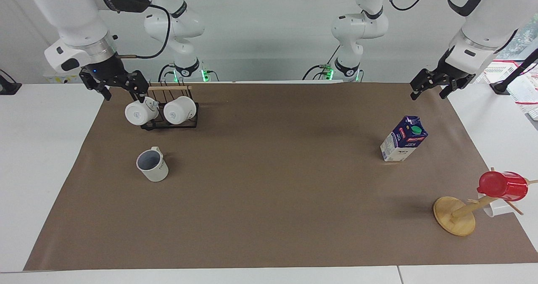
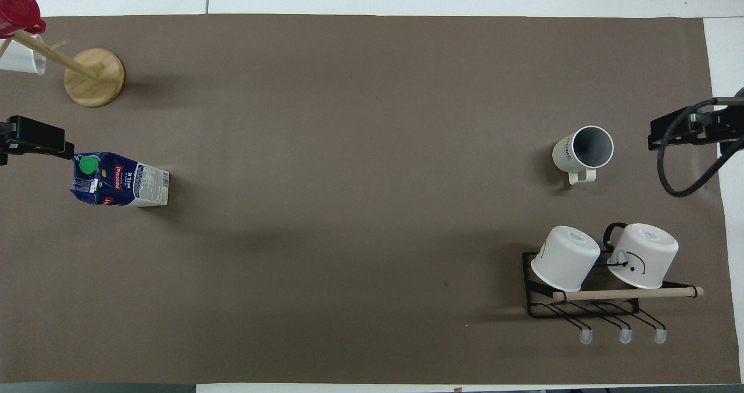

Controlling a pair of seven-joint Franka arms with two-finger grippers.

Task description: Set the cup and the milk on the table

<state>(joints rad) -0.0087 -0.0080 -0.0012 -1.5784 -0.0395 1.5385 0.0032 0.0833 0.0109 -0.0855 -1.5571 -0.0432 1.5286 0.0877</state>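
The cup (image 1: 152,165), a white mug with a greyish-blue inside and dark lettering, stands upright on the table's brown sheet (image 1: 269,183) toward the right arm's end; it also shows in the overhead view (image 2: 583,149). The milk (image 1: 403,139), a blue and white carton with a green cap, stands upright on the sheet toward the left arm's end, and shows in the overhead view (image 2: 119,181). My left gripper (image 1: 429,94) is open and empty, raised over the sheet's edge beside the milk. My right gripper (image 1: 121,94) is open and empty, raised over the sheet's edge beside the cup.
A black wire rack (image 1: 168,124) with two white mugs (image 1: 180,109) stands nearer to the robots than the cup. A wooden mug tree (image 1: 456,214) with a red cup (image 1: 502,186) and a white cup stands farther from the robots than the milk.
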